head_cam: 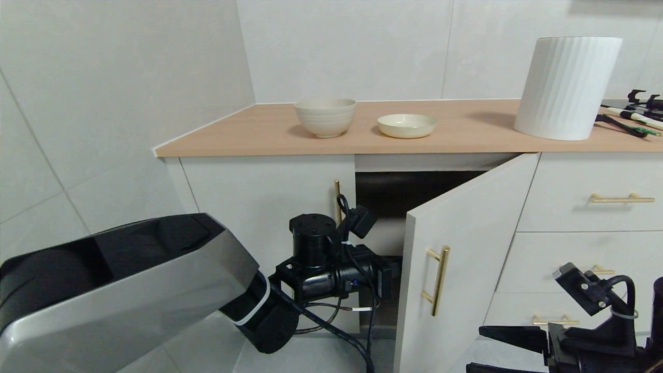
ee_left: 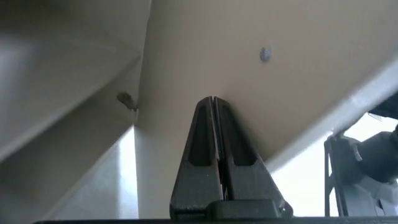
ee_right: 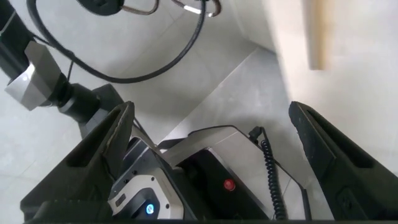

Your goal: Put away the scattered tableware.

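A cream bowl (head_cam: 325, 117) and a shallow cream dish (head_cam: 406, 125) stand side by side on the wooden counter (head_cam: 233, 135). Below them the cabinet door (head_cam: 466, 233) with a gold handle (head_cam: 437, 280) stands ajar. My left arm's wrist (head_cam: 331, 269) sits low in the cabinet opening, and the door's edge hides its fingers. In the left wrist view my left gripper (ee_left: 213, 102) is shut on nothing, its tip against a beige panel (ee_left: 298, 81) with a screw (ee_left: 265, 54). My right gripper (head_cam: 479, 349) (ee_right: 211, 124) hangs open near the floor, in front of the drawers.
A tall white ribbed container (head_cam: 567, 85) stands on the counter to the right, with several utensils (head_cam: 632, 116) beyond it. Drawers with gold handles (head_cam: 621, 198) fill the right side. A tiled wall closes off the left. The open door juts out between the two arms.
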